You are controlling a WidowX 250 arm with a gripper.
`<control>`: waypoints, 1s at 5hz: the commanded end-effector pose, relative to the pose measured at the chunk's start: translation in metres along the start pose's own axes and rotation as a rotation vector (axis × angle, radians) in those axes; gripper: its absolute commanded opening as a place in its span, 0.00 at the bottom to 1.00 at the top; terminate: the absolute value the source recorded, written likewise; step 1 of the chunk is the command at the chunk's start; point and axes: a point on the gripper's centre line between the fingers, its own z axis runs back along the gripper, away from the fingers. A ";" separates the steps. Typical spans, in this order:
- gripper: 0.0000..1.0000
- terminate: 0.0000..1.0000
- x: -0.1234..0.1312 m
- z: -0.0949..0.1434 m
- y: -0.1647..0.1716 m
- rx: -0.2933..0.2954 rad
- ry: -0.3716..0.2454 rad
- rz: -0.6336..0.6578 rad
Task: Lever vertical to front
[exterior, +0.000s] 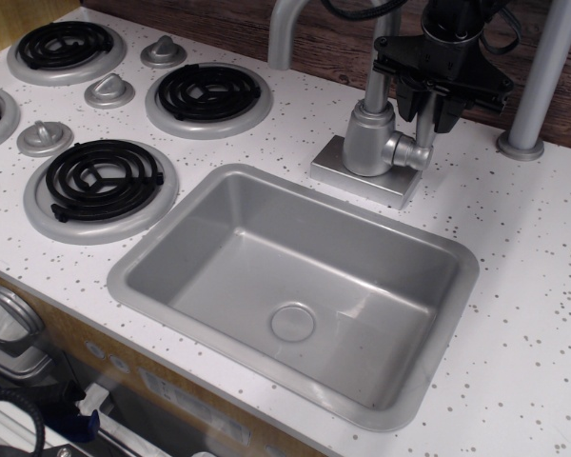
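Note:
The lever point(424, 131) is a short silver bar standing upright from the round pivot on the right side of the cylindrical tap body point(366, 138). My black gripper point(428, 112) comes down from above and its fingers point(446, 112) are closed on the lever's upper part, hiding its tip. The tap stands on a square silver base point(347, 173) behind the sink.
The grey sink point(126, 278) lies in front of the tap. The curved spout point(284, 29) rises at the tap's left. A thick grey pole point(542, 76) stands to the right of the gripper. Black burners point(209, 92) and silver knobs point(108, 91) fill the left counter.

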 end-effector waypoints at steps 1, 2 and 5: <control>0.00 0.00 -0.004 0.024 -0.007 -0.043 0.059 0.069; 0.00 0.00 -0.016 0.028 -0.013 -0.022 0.122 0.121; 0.00 0.00 -0.045 0.009 -0.013 -0.078 0.258 0.175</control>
